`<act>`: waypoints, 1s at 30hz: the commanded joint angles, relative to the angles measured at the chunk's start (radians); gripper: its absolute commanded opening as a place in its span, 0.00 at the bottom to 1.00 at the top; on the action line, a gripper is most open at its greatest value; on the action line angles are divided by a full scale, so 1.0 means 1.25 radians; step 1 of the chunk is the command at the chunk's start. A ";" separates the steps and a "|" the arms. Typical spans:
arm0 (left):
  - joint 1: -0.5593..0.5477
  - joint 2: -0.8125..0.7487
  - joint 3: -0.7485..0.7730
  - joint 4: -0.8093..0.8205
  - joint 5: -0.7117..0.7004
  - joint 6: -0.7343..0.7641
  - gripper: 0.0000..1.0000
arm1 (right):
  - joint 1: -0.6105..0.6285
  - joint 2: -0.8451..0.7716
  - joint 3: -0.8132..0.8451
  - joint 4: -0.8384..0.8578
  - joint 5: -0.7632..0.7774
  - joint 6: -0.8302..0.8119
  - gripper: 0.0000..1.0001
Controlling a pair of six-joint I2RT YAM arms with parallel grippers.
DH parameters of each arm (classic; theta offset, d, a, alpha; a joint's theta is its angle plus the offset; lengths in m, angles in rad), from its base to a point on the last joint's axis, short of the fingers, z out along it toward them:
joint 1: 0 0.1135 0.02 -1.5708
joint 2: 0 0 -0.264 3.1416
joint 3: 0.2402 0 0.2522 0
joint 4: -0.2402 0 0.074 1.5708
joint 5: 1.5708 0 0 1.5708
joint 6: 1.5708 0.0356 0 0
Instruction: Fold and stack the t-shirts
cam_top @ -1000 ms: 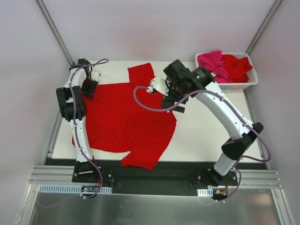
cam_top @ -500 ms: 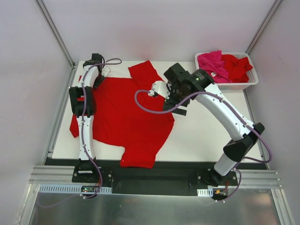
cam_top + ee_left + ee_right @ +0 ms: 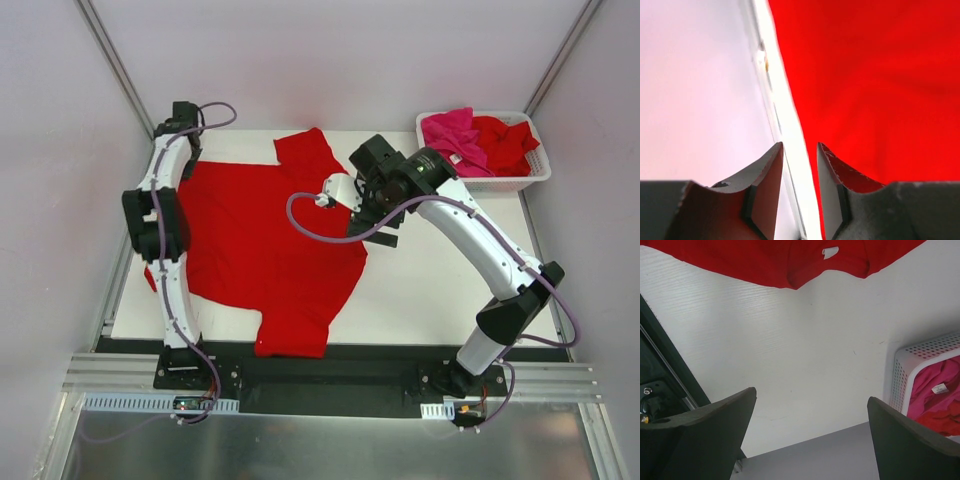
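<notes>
A bright red t-shirt (image 3: 260, 240) lies spread flat on the white table (image 3: 440, 290), one sleeve pointing to the far edge. In the left wrist view the shirt (image 3: 875, 85) fills the right side. My left gripper (image 3: 799, 145) hangs over the table's far left edge beside the shirt, its jaws a narrow gap apart with only the white table edge showing between them. My right gripper (image 3: 368, 225) hovers over the shirt's right edge, wide open (image 3: 812, 395) and empty. More t-shirts, one magenta-pink (image 3: 455, 130) and one red (image 3: 505, 140), sit in the basket.
The white slotted basket (image 3: 535, 172) stands at the far right corner, and its corner shows in the right wrist view (image 3: 920, 360). Grey walls close in the table on the left, back and right. A black rail (image 3: 330, 365) runs along the near edge.
My left arm swung up from the far corner of the shirt's hem to the far left corner. The shirt has shifted slightly left and lies flatter. The right arm has hardly moved.
</notes>
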 commanded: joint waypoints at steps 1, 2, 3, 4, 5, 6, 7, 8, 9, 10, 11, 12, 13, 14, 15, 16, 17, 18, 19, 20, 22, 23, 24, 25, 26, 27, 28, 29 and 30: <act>0.008 -0.348 -0.175 -0.005 0.171 -0.119 0.33 | -0.010 0.015 0.018 -0.181 0.022 -0.009 0.96; 0.010 -0.382 -0.214 -0.016 0.218 -0.120 0.34 | -0.015 0.026 0.023 -0.164 0.022 -0.008 0.96; 0.015 -0.417 -0.293 -0.024 0.339 -0.125 0.33 | -0.025 0.036 0.029 -0.121 0.022 -0.006 0.96; 0.026 -0.485 -0.332 -0.042 0.395 -0.128 0.34 | -0.031 0.049 0.034 -0.100 0.017 -0.005 0.96; 0.051 -0.518 -0.367 -0.046 0.450 -0.134 0.34 | -0.035 0.084 0.049 -0.076 0.006 0.008 0.96; 0.070 -0.551 -0.431 -0.051 0.512 -0.152 0.33 | -0.042 0.105 0.067 -0.035 0.006 0.019 0.96; 0.090 -0.584 -0.457 -0.058 0.541 -0.157 0.33 | -0.047 0.142 0.092 -0.029 0.005 0.031 0.96; 0.135 -0.654 -0.482 -0.074 0.563 -0.161 0.33 | -0.051 0.210 0.133 -0.028 -0.008 0.040 0.96; 0.156 -0.691 -0.522 -0.083 0.577 -0.159 0.33 | -0.058 0.249 0.205 -0.018 -0.016 0.057 0.96; 0.175 -0.768 -0.541 -0.091 0.593 -0.148 0.33 | -0.059 0.275 0.235 -0.004 -0.029 0.056 0.96; 0.192 -0.810 -0.557 -0.112 0.587 -0.131 0.33 | -0.058 0.307 0.247 0.020 -0.032 0.052 0.96; 0.209 -0.854 -0.586 -0.118 0.575 -0.087 0.33 | -0.056 0.311 0.219 0.096 -0.033 0.037 0.96; 0.213 -0.941 -0.601 -0.124 0.538 -0.059 0.33 | -0.053 0.311 0.189 0.140 -0.037 0.027 0.96; 0.213 -0.982 -0.614 -0.129 0.516 -0.032 0.33 | -0.051 0.303 0.151 0.189 -0.040 0.016 0.96; 0.214 -1.020 -0.637 -0.140 0.498 0.023 0.32 | -0.042 0.287 0.060 0.287 -0.043 0.008 0.96; 0.216 -1.086 -0.649 -0.148 0.481 0.048 0.31 | -0.038 0.282 0.021 0.327 -0.056 0.005 0.96; 0.219 -1.115 -0.657 -0.156 0.453 0.071 0.31 | -0.032 0.281 -0.020 0.362 -0.060 0.013 0.96; 0.224 -1.138 -0.672 -0.176 0.452 0.109 0.31 | -0.021 0.279 -0.055 0.432 -0.061 0.033 0.96; 0.237 -1.179 -0.678 -0.183 0.453 0.125 0.31 | -0.016 0.279 -0.117 0.458 -0.086 0.066 0.96; 0.241 -1.193 -0.679 -0.192 0.444 0.134 0.31 | -0.011 0.279 -0.147 0.485 -0.089 0.073 0.96; 0.243 -1.209 -0.667 -0.227 0.430 0.138 0.31 | 0.008 0.265 -0.229 0.593 -0.098 0.083 0.96; 0.245 -1.212 -0.656 -0.237 0.411 0.132 0.31 | 0.016 0.259 -0.248 0.657 -0.124 0.089 0.96; 0.246 -1.213 -0.652 -0.251 0.405 0.129 0.31 | 0.019 0.256 -0.258 0.677 -0.137 0.095 0.96; 0.246 -1.214 -0.650 -0.257 0.400 0.126 0.31 | 0.022 0.263 -0.253 0.689 -0.162 0.103 0.96; 0.246 -1.214 -0.649 -0.261 0.392 0.118 0.31 | 0.027 0.273 -0.243 0.700 -0.170 0.117 0.96; 0.246 -1.217 -0.650 -0.263 0.390 0.115 0.31 | 0.028 0.282 -0.233 0.703 -0.178 0.124 0.96; 0.245 -1.217 -0.649 -0.274 0.389 0.110 0.31 | 0.027 0.301 -0.225 0.709 -0.195 0.130 0.96; 0.246 -1.218 -0.646 -0.279 0.388 0.106 0.31 | 0.027 0.310 -0.212 0.722 -0.200 0.135 0.96; 0.245 -1.217 -0.645 -0.286 0.384 0.098 0.31 | 0.028 0.320 -0.206 0.727 -0.205 0.135 0.96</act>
